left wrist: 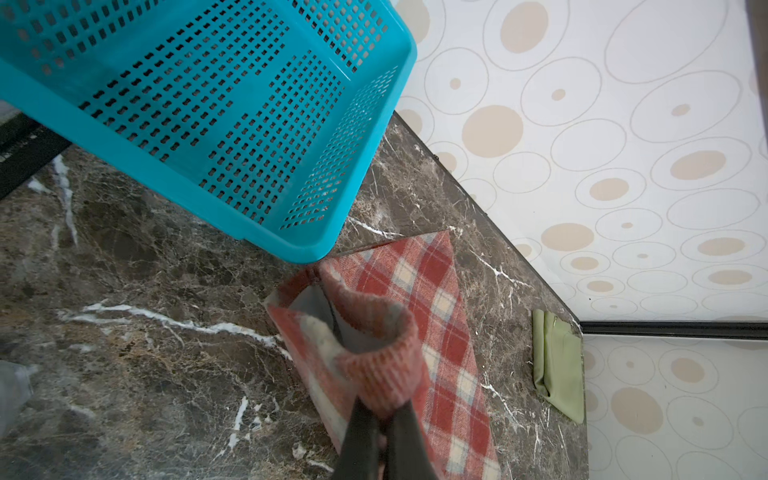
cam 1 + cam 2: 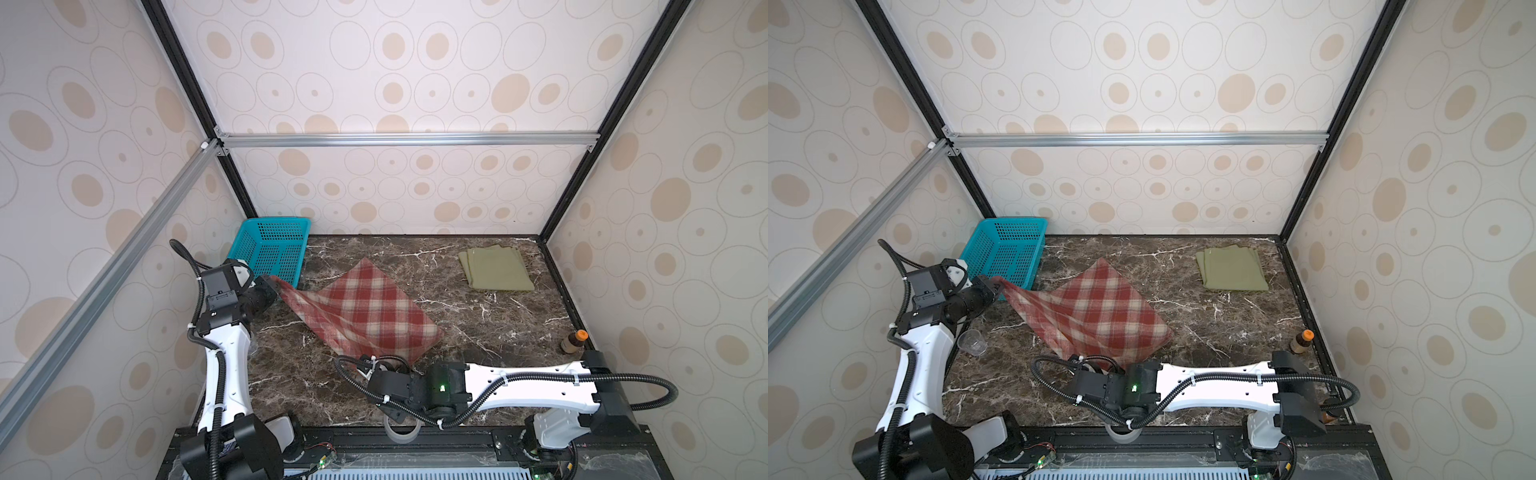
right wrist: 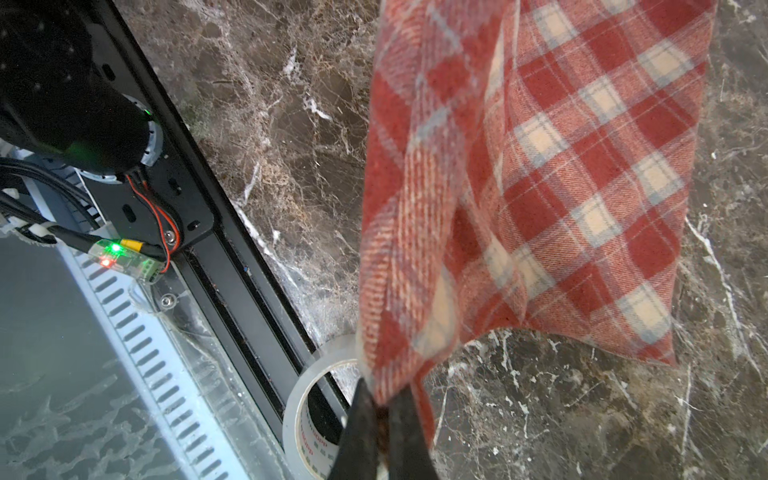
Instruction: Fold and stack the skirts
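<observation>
**While both of my grippers pinch the plaid skirt**

Where the plaid skirt (image 2: 365,311) lies slantwise across the middle of the marble table (image 2: 478,324), most of it rests on the surface and two of its corners are lifted off it. My left gripper (image 1: 384,411) is pressed together on a ribbed edge at one raised corner, just beside the near corner of the teal basket (image 1: 291,245). From there the cloth runs taut down to the table. My right gripper (image 3: 384,399) is clamped on the corner nearest the table's front edge, and the fabric spreads away from its black fingers (image 3: 357,436) in a loose fold. A roll of clear tape (image 3: 299,415) sits at the front edge, near that grip.

The olive-green skirt (image 2: 496,268) lies folded flat near the far right corner of the table, well apart from the plaid one and from both grippers. The basket stands in the far left corner. A small brown bottle (image 2: 573,341) with an orange cap stands by the right wall, and a clear cup (image 2: 972,343) sits near my left arm.
</observation>
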You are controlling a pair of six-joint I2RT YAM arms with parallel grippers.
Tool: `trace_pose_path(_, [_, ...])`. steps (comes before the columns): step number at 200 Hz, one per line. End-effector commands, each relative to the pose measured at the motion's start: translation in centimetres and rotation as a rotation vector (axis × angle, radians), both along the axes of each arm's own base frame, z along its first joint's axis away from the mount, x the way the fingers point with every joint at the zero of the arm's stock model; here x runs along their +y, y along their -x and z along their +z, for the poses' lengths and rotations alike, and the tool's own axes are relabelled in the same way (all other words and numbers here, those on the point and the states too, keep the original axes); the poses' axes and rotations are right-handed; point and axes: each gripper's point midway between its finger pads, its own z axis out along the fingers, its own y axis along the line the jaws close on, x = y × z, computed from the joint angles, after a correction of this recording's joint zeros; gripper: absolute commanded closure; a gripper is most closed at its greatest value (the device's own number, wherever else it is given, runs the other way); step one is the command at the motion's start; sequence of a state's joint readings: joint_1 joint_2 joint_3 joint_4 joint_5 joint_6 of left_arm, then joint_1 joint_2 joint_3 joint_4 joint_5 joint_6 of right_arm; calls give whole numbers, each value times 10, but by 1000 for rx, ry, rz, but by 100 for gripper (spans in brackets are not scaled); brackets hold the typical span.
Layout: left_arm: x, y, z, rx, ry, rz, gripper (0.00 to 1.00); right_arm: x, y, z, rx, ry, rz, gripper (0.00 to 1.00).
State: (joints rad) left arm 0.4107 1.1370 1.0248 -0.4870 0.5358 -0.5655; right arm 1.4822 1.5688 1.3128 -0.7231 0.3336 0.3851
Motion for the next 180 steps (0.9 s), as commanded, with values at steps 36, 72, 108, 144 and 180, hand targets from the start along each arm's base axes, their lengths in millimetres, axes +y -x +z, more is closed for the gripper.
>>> trace_pose_path(36, [19, -5, 54, -136, -91, 58, 100, 1, 23, -6, 52, 27, 45, 100])
trace_pose_path(72, [20, -6, 59, -148, -92, 68, 100, 7, 27, -5, 81, -48, 41, 100])
trace_pose_path(108, [18, -10, 63, -173, -69, 69, 100, 4, 22, -6, 85, -96, 16, 100])
trace_pose_path(144, [5, -22, 56, -149, -81, 52, 100, -4, 8, -16, 207, -160, -44, 100])
trace_pose_path(180, [-9, -43, 54, -141, -91, 39, 100, -19, -11, -18, 268, -238, -113, 100])
